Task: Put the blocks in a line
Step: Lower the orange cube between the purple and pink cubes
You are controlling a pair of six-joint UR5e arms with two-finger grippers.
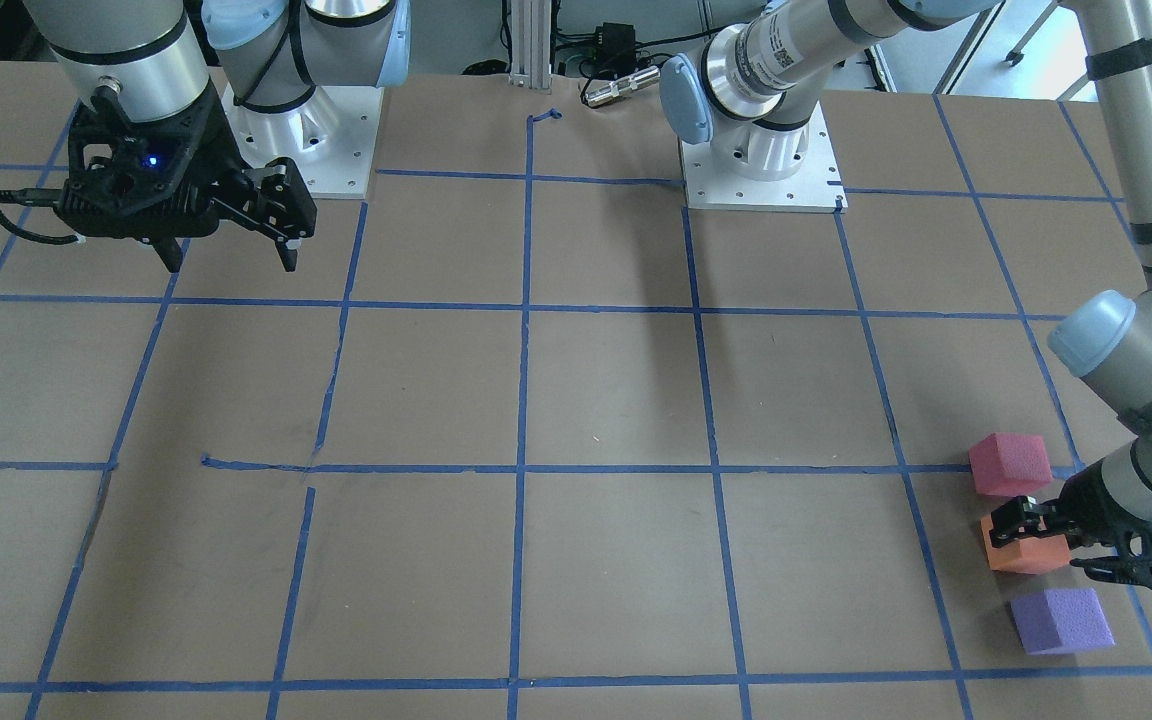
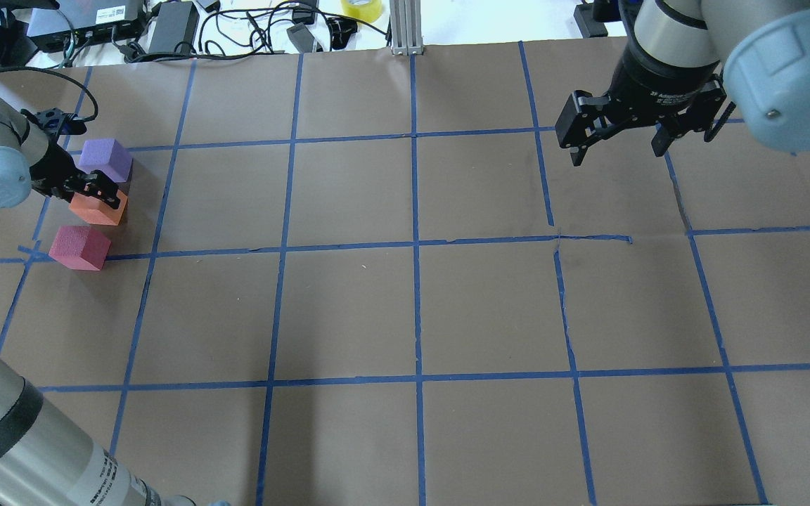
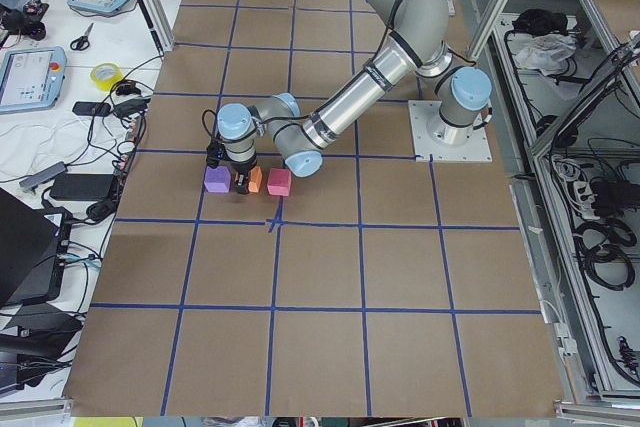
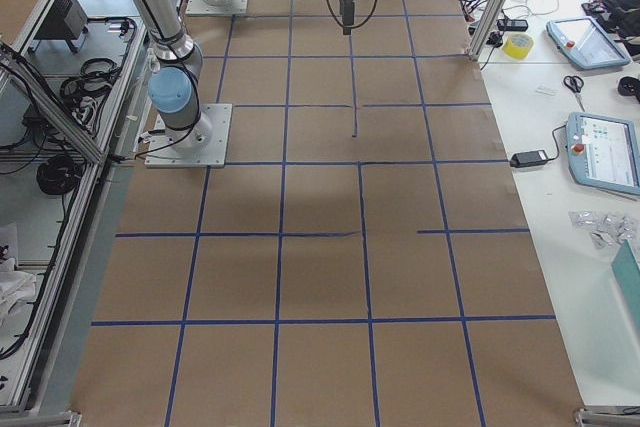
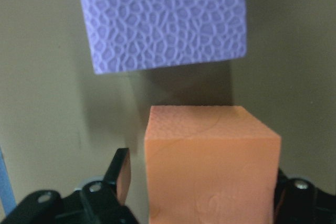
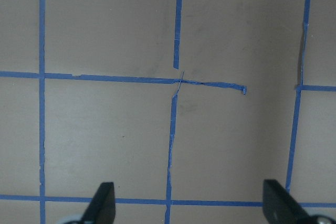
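Brown table: pebbly purple block, orange block, pinkish-red block

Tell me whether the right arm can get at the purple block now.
Probably not. The right hand hovers far across the table from the purple block, and the left hand crowds the orange block beside it.

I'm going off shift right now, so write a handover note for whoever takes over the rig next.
The left gripper is open and straddles the orange block; a gap shows on one side.
The right gripper is open above the bare table, holding nothing.
The purple block, orange block and pinkish-red block sit in a rough row at the robot's left, orange in the middle.
Done: the row looks nearly formed.
Left: probably withdraw, then straighten it if needed.
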